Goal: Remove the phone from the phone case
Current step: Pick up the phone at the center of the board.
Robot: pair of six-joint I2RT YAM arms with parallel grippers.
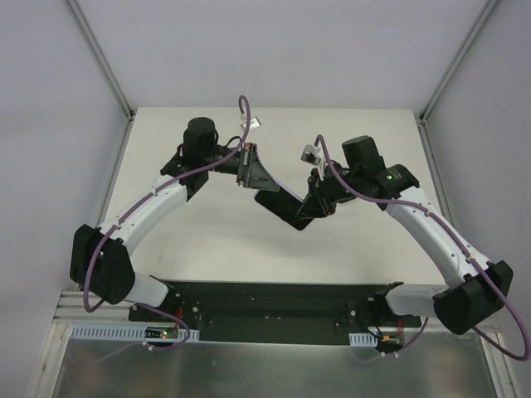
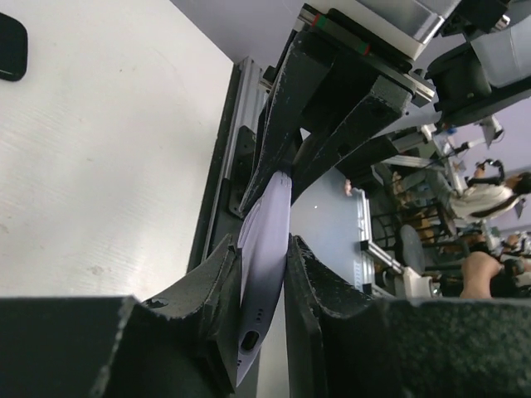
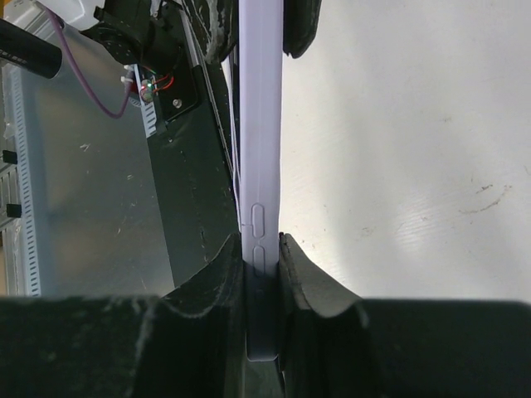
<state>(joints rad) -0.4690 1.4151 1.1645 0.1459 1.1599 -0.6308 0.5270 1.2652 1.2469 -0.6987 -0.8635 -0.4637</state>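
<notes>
A lavender phone case (image 2: 267,224) with the dark phone (image 1: 286,209) in it hangs above the white table, held between both arms. My left gripper (image 2: 264,245) is shut on the end of the case that has the port hole and small speaker holes. My right gripper (image 3: 260,239) is shut on the case's (image 3: 260,149) long edge, just below the side buttons. From above, the left gripper (image 1: 252,184) holds the phone's upper-left end and the right gripper (image 1: 318,201) its right end. The phone's dark face shows only in the top view.
The white table (image 1: 207,240) stretches under both arms, with metal frame posts at its back corners. A black base plate (image 1: 274,311) runs along the near edge. A small dark object (image 2: 8,46) lies on the table at the left wrist view's top left corner.
</notes>
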